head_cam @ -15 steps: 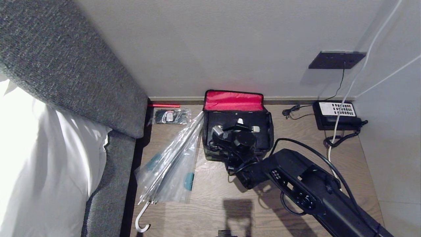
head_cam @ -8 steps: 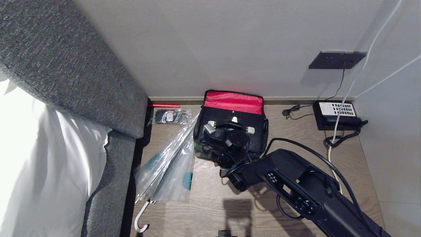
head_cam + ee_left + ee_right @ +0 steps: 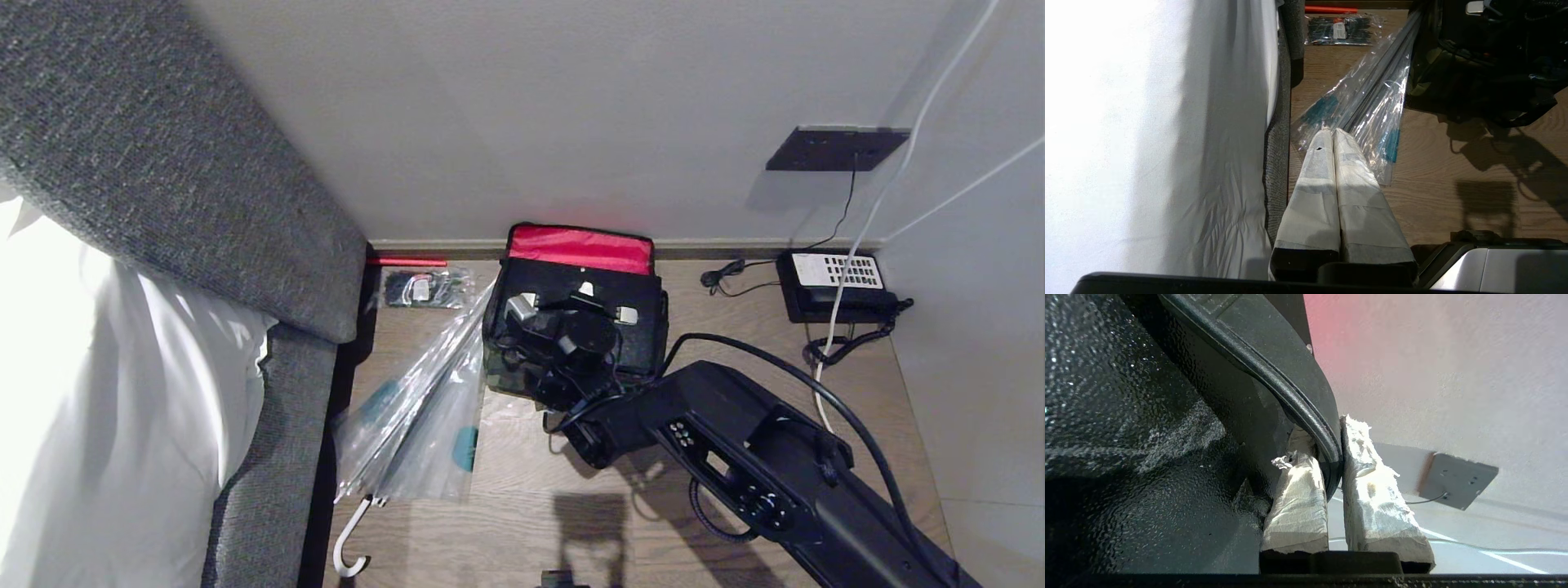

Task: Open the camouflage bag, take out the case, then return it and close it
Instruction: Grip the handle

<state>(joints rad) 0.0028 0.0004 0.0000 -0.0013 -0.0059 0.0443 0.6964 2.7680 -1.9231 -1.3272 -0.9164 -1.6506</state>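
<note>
The camouflage bag [image 3: 508,377] stands on the wooden floor against the wall, its lid [image 3: 580,250] open and showing red lining. Its camouflage side [image 3: 1427,75] also appears in the left wrist view. My right arm [image 3: 735,441] reaches over the bag's open top, and the wrist hides most of the inside. My right gripper [image 3: 1327,426] is shut on a black piped rim [image 3: 1290,392]; I cannot tell whether this rim belongs to the case or the bag. A black textured surface [image 3: 1126,416] lies beside it. My left gripper [image 3: 1329,130] is shut and empty, parked high beside the bed.
A plastic-wrapped umbrella [image 3: 424,408] lies touching the bag's left side. A small packet [image 3: 424,287] and a red stick [image 3: 406,262] lie by the wall. A desk phone [image 3: 833,282] with cables sits at the right. The grey bed frame [image 3: 269,457] borders the left.
The bag has slid left and turned slightly, now pressing against the umbrella. My right arm moved left with it, its grip unchanged. The left arm kept still.
</note>
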